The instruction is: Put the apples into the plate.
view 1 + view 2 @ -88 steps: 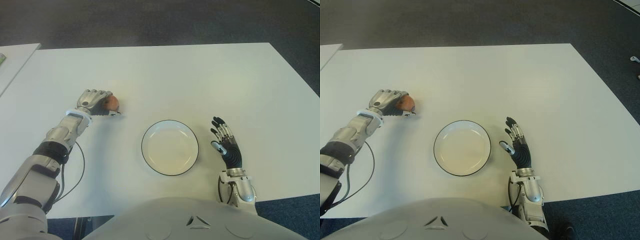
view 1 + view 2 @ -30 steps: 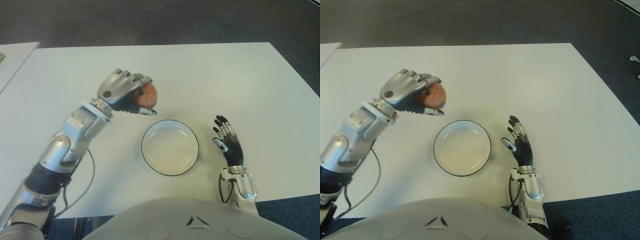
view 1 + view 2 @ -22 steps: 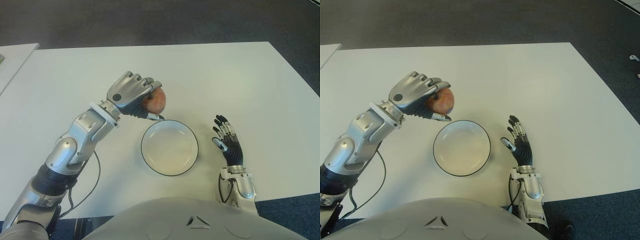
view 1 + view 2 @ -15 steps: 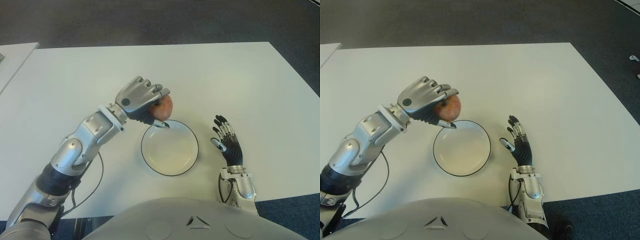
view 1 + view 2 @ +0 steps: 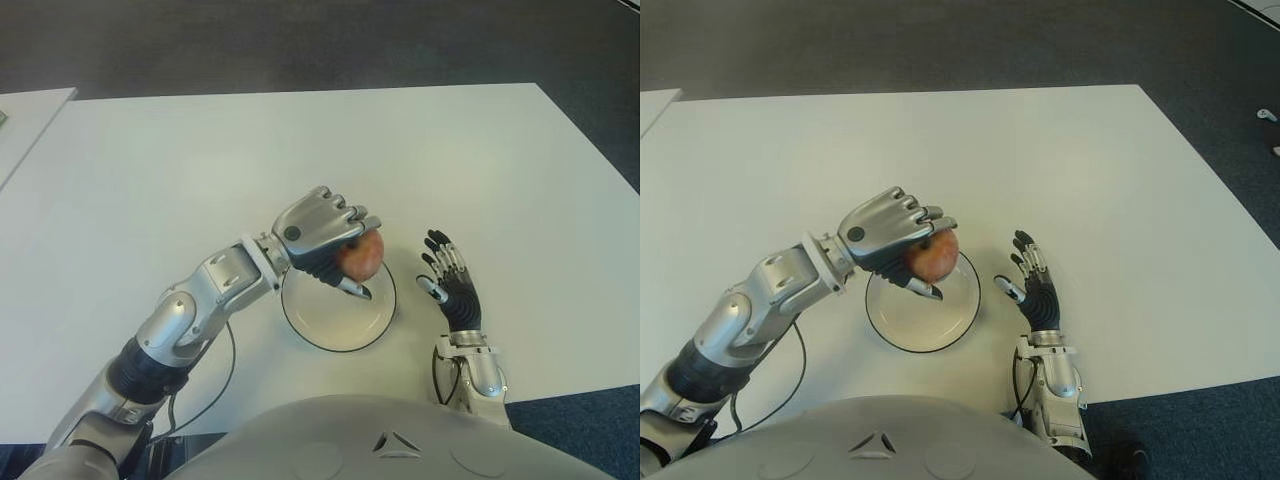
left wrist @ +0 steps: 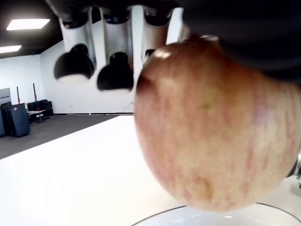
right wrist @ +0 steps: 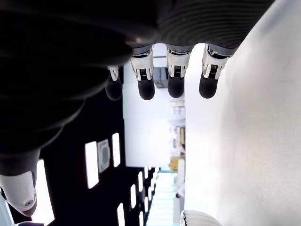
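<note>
A red-yellow apple [image 5: 361,257] is held in my left hand [image 5: 335,245], fingers curled around it from above. Hand and apple hover over the far part of the white plate with a dark rim [image 5: 340,325], near the table's front. In the left wrist view the apple [image 6: 211,132] fills much of the picture's right half, with the plate's rim [image 6: 197,215] just below it. My right hand [image 5: 452,290] shows to the right of the plate, palm facing left, fingers spread and holding nothing.
The white table [image 5: 200,170] stretches wide on all sides of the plate. A second table's corner [image 5: 25,115] shows at the far left. Dark floor lies beyond the far edge.
My left hand carried the apple from the table's left side, lifted it and moved it right, now over the plate. The right hand has stayed in place.
</note>
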`<control>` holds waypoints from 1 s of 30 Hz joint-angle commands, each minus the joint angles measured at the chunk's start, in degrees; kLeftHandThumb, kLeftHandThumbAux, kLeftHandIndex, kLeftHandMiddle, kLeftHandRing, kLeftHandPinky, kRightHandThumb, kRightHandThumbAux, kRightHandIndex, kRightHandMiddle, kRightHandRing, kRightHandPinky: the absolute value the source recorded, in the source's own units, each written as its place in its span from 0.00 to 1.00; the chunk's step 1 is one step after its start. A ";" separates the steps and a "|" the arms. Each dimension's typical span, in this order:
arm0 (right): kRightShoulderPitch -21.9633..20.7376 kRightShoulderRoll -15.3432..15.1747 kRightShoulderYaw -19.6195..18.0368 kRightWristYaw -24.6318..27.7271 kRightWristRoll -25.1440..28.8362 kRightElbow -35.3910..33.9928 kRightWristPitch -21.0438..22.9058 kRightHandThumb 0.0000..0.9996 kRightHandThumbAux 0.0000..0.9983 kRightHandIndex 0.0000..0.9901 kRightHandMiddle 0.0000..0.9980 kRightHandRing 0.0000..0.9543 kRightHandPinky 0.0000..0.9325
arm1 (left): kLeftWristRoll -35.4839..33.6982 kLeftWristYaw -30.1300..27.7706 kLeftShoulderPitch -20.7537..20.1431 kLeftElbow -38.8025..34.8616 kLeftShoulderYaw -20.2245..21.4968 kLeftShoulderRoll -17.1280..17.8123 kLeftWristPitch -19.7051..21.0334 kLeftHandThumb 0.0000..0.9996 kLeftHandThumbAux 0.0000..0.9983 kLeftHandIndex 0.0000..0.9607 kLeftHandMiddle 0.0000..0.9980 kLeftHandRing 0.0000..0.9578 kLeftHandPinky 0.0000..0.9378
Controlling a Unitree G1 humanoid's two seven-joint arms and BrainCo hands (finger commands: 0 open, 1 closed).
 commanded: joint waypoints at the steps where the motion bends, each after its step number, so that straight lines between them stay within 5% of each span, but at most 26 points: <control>1: 3.36 1.70 1.08 -0.12 0.37 4.27 3.60 0.04 0.55 0.00 0.00 0.00 0.00 | 0.62 -0.83 2.14 1.56 -1.18 -0.86 -0.03 0.75 0.69 0.46 0.85 0.89 0.91; 30: 2.92 2.13 0.96 0.60 1.24 4.91 2.72 0.06 0.53 0.00 0.00 0.00 0.00 | 5.39 5.36 7.10 12.26 -4.52 -3.96 0.23 0.75 0.69 0.46 0.82 0.86 0.87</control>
